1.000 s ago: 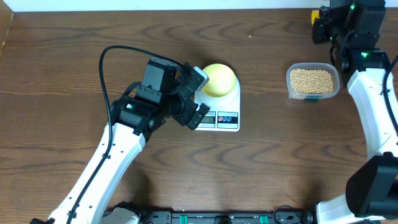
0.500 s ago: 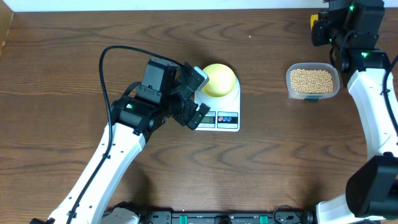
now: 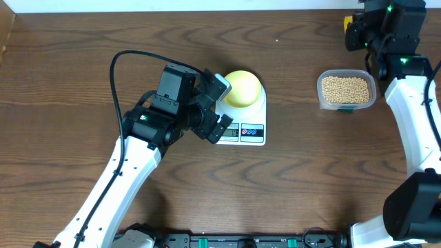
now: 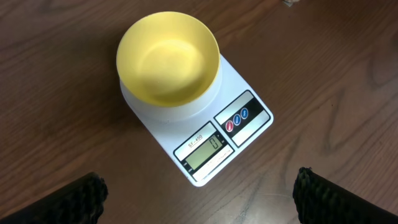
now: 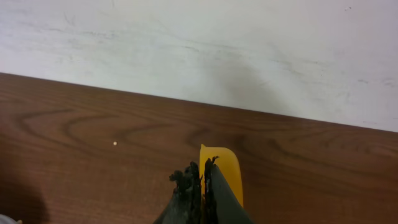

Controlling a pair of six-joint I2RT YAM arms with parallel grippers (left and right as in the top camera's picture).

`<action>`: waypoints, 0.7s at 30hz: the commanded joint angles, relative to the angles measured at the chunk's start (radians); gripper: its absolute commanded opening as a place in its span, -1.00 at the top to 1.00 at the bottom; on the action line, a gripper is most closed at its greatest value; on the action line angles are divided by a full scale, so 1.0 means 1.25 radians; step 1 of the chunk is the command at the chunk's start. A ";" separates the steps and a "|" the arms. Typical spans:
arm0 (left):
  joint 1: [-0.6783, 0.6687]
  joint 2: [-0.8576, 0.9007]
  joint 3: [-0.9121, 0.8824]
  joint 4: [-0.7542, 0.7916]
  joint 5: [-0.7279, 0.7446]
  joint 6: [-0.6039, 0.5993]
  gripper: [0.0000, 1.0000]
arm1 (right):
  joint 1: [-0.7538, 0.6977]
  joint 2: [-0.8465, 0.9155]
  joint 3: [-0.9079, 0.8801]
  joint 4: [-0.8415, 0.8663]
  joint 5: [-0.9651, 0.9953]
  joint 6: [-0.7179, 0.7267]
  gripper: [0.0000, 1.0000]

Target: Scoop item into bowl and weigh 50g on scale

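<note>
1. While your left gripper (image 4: 204, 200) hangs over the scale (image 4: 241, 79), its fingers are spread wide, holding nothing.
2. Your pale yellow bowl (image 4: 168, 59) sits empty on the scale, at the end away from the display.
3. Beans (image 3: 346, 89) are in the clear tub (image 3: 320, 97), well off to the scale's right.
4. Your right gripper (image 5: 202, 180) is pinched tight on the yellow scoop (image 5: 224, 167), up by the table's far edge.

Worktop (image 3: 310, 172): dark wood grain, smooth, slight sheen. Bowl (image 4: 168, 59): pale yellow plastic, matt. Scale (image 4: 235, 81): white plastic, smooth. Tub (image 3: 320, 91), upper right: clear plastic. Beans (image 3: 346, 88): matt tan. Scoop (image 5: 221, 165): bright yellow plastic.
</note>
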 commanded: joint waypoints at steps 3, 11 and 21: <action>0.002 0.006 -0.006 -0.002 0.008 0.014 -0.95 | 0.002 -0.009 0.013 0.000 -0.001 0.040 0.98; 0.002 0.006 -0.006 -0.002 0.008 0.014 -0.95 | 0.002 -0.009 0.013 0.000 -0.030 0.060 0.98; 0.002 0.006 -0.006 -0.002 0.008 0.014 -0.95 | 0.002 -0.009 0.013 -0.016 -0.029 0.060 0.98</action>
